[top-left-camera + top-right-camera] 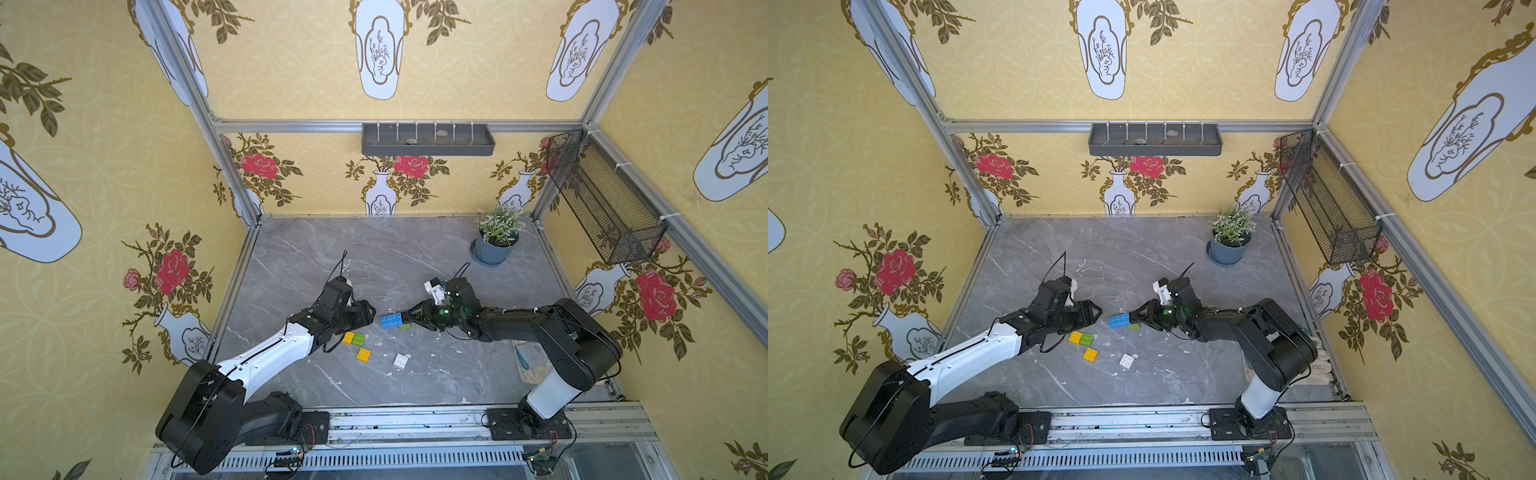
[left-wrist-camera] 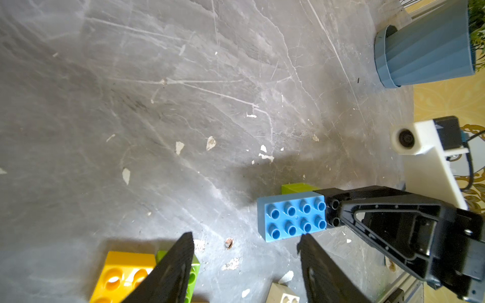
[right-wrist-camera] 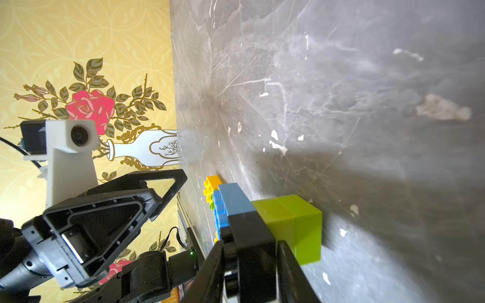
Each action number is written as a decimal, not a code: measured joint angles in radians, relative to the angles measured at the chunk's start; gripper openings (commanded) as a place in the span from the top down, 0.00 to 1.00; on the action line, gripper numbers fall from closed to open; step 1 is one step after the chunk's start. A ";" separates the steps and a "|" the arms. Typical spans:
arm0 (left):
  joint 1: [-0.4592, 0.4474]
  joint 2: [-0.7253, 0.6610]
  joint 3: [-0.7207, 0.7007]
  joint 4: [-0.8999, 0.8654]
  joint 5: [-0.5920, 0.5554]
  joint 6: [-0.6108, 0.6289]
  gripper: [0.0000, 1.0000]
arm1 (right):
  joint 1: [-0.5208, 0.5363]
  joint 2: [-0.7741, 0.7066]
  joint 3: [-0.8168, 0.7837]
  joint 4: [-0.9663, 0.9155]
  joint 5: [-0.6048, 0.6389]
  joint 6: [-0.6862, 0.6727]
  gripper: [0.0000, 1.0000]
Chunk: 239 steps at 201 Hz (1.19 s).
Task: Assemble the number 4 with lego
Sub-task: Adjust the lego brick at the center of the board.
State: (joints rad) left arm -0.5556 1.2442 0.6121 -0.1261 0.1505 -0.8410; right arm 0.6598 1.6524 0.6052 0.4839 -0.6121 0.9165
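Blue-and-green cluster [image 1: 391,321] is what we see the right gripper [image 1: 409,319] pinching by its black end, while the left gripper [image 1: 372,315] gapes empty at its 9 o'clock.

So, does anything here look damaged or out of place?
Only the table: its grey surface is scratched and dotted with small white chips, clearest in the left wrist view. The loose yellow brick and white brick lie at different angles but look unbroken.

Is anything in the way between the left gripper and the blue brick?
Nothing visible: the open left gripper faces the blue brick across a gap of table; the yellow brick lies off to the side.
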 measured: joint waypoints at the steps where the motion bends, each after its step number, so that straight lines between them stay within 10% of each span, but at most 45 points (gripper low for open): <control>1: 0.000 0.000 0.000 0.000 0.000 0.000 0.33 | -0.001 -0.001 -0.001 0.000 0.001 0.000 0.63; 170: 0.000 0.021 0.008 0.025 0.015 0.021 0.31 | -0.014 -0.114 0.006 -0.107 0.054 -0.018 0.30; 239: 0.014 -0.004 -0.021 0.036 -0.002 -0.001 0.36 | 0.296 -0.250 0.333 -0.866 0.632 0.035 0.34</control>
State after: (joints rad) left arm -0.5415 1.2404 0.5915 -0.0898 0.1482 -0.8417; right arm 0.9562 1.4021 0.9382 -0.3820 0.0200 0.9520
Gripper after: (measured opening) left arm 0.638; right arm 0.688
